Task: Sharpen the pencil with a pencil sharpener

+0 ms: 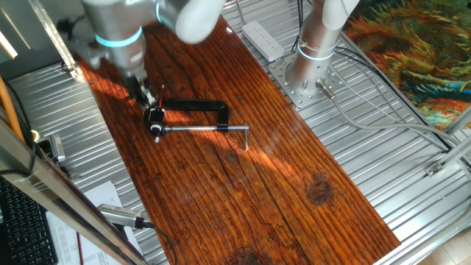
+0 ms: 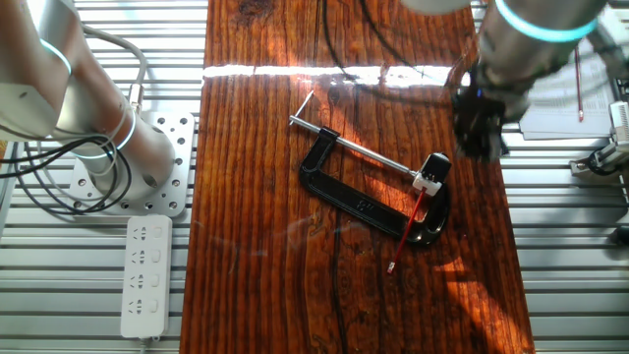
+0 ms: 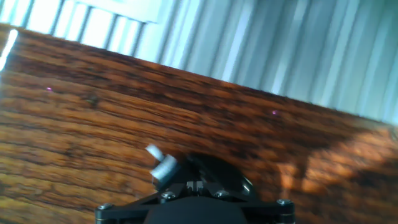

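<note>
A silver-grey arm (image 1: 121, 29) is seen, ringed by a glowing cyan band at the wrist. A white rounded joint cover is fitted above. The claw (image 2: 480, 123) is built in black, and small screws are shown along its housing in the hand view.

A long brown wooden board (image 1: 280, 177) on a ribbed metal table (image 1: 412, 213). On the board, a black C-shaped clamp (image 2: 346, 197) lying flat, with a thin silver steel rod (image 2: 366, 149) through one end. Beside the board, a white power strip (image 2: 144, 275) and grey cables (image 2: 39, 192). Near one corner of the table, a black keyboard (image 1: 26, 228) and white paper (image 1: 103, 199). Past the far edge, a bright cloth (image 1: 419, 51) with orange and green swirls.
</note>
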